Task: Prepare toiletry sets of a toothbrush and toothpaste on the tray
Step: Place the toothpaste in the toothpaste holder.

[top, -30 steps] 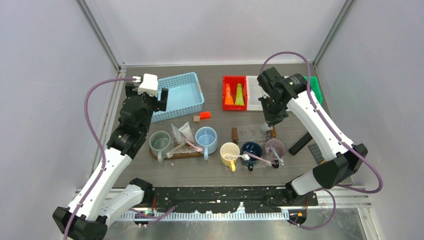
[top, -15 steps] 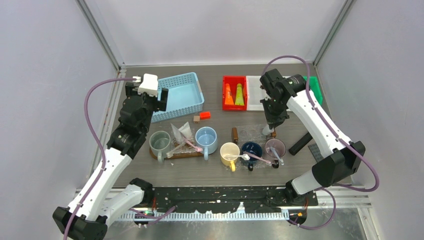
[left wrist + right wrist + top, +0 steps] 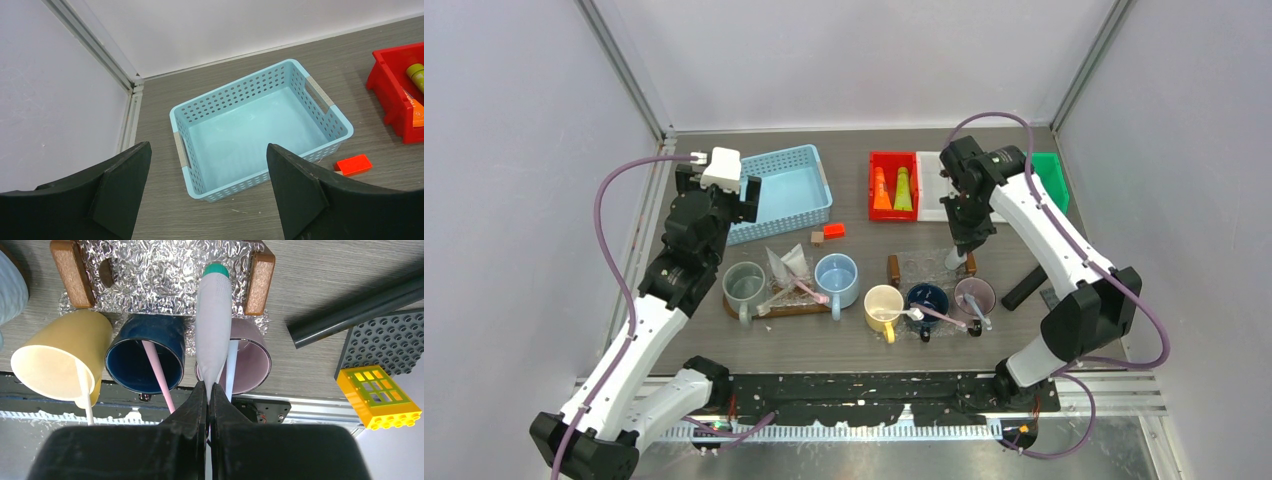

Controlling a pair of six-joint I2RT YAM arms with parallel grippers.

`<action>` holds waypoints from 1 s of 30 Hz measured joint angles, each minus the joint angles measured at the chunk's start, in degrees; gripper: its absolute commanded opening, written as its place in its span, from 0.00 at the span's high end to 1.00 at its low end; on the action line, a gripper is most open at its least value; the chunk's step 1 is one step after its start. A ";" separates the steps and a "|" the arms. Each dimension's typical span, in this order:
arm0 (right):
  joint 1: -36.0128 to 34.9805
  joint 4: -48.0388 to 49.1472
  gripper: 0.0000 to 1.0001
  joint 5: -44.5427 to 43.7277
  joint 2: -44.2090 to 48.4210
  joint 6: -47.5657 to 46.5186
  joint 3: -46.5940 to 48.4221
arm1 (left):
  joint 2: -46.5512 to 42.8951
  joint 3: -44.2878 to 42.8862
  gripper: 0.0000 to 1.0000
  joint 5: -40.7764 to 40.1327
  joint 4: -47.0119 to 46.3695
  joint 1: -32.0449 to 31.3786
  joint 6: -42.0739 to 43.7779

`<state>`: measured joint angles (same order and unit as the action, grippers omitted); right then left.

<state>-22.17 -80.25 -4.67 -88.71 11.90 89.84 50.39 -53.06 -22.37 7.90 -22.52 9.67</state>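
We find the right fingers (image 3: 201, 399) pinched shut on the flat tail of a white tube (image 3: 213, 325). It hangs cap down over the foil tray (image 3: 165, 270), right of centre on the bench (image 3: 844, 345). The green cap sits near the tray's right handle; we cannot tell whether it touches the foil. Along the tray's near side we count three in a row: a cream mug (image 3: 50, 360), a navy mug (image 3: 131, 357) and a mauve mug (image 3: 252, 357), each with a toothbrush (image 3: 159, 377) leaning in it. In the wrist view the held tube crosses the mauve mug's rim. The left fingers (image 3: 295, 185) stand wide apart, gripping nothing, above the blue basket (image 3: 250, 145) at the bench's far-left corner. By the far edge a red bin (image 3: 893, 156) holds an orange tube (image 3: 881, 190) and a yellow-green tube (image 3: 903, 188). Left of centre, a grey-green mug (image 3: 744, 283) and a light blue mug (image 3: 836, 275) sit on a second tray (image 3: 789, 310).
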 measured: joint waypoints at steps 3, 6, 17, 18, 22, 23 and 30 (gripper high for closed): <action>0.31 0.61 0.98 0.20 -0.94 -0.02 -0.46 | 0.02 0.00 0.11 0.00 -0.02 0.00 0.07; 0.61 1.44 0.96 0.52 -1.99 -0.04 -1.33 | 0.02 0.00 0.11 0.00 -0.02 0.00 0.07; 2.14 4.39 0.70 1.11 -3.93 -0.37 -3.93 | 0.02 0.02 0.11 -0.02 -0.02 0.00 0.70; 2.23 4.39 0.66 1.14 -3.93 -0.42 -4.09 | 0.02 0.02 0.11 0.00 -0.02 0.00 0.83; 2.45 4.55 0.57 1.14 -3.93 -0.59 -4.31 | 0.02 0.09 0.11 -0.02 -0.02 0.00 1.07; 2.49 4.59 0.55 1.14 -3.93 -0.55 -4.31 | 0.02 0.09 0.11 0.00 -0.02 0.00 1.09; 2.54 4.81 0.52 0.90 -3.76 -0.55 -4.28 | 0.02 0.17 0.11 0.00 -0.02 0.00 1.11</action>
<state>-19.64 -75.44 -3.77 -92.47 11.35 85.56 50.41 -52.88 -22.37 7.88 -22.52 10.79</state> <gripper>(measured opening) 0.473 0.885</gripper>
